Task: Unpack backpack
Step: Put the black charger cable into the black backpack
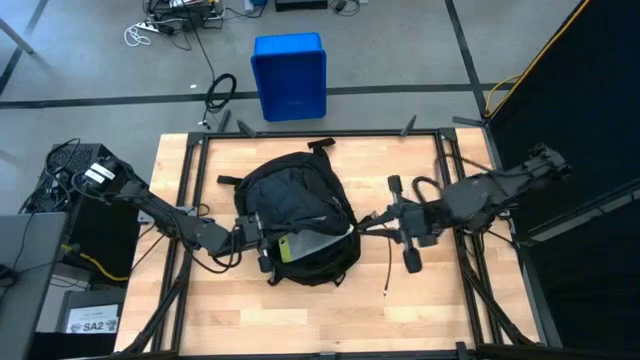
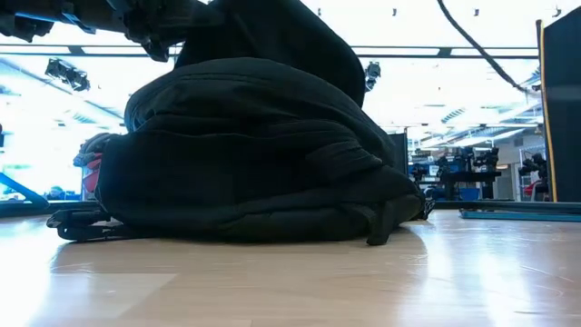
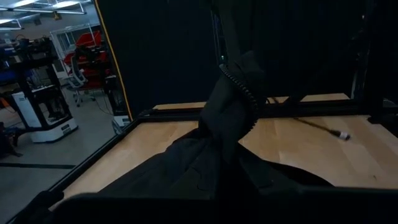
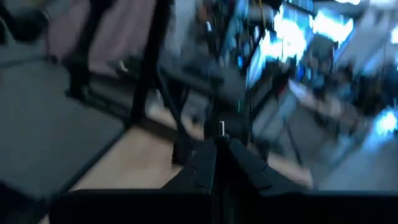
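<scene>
backpack (image 1: 295, 225) lies mid-table (image 1: 200, 310); we see left gripper (image 1: 262, 240) closed at its left edge, right gripper (image 1: 362, 226) closed at its right edge.

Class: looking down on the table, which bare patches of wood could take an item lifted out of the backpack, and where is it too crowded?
Bare wood lies along the table's near edge below the backpack and in the far corners beside it. The middle is crowded: the left hand and right hand close in on the backpack from both sides.

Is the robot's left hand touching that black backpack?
Touching. The high view shows the left hand pressed into the backpack at its opening, no gap between them.
</scene>
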